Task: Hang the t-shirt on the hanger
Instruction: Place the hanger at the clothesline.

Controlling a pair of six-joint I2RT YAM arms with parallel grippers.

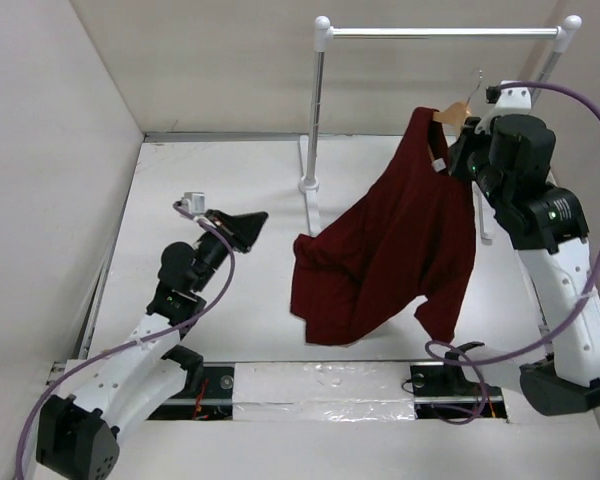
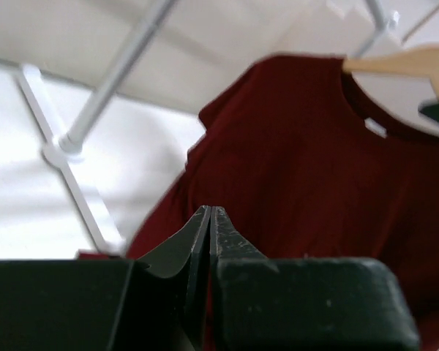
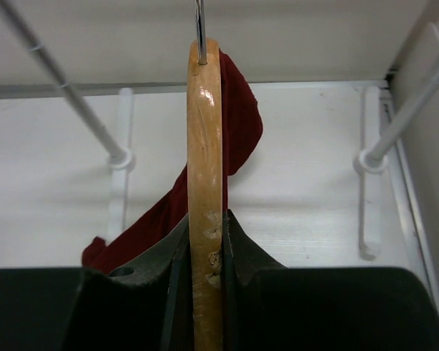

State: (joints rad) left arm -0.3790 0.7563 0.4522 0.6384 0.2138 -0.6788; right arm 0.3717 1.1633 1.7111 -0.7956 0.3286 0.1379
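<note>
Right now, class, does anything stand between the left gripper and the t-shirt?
Nothing visible does. The left gripper, shut, points straight at the hanging t-shirt across open space. The clothes rail's post stands off to one side of that line.

t-shirt [image 1: 390, 245]: matt soft cloth. hanger [image 3: 205, 183]: glossy scuffed wood, metal hook. rail [image 1: 440, 33]: smooth metal.

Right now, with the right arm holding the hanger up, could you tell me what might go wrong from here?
The t-shirt seems to sit on only one end of the hanger, most of it sagging low, so it could slide off. The right gripper pinches the hanger's narrow wood; that lopsided load might twist it. The left gripper is shut and apart from the cloth.
</note>
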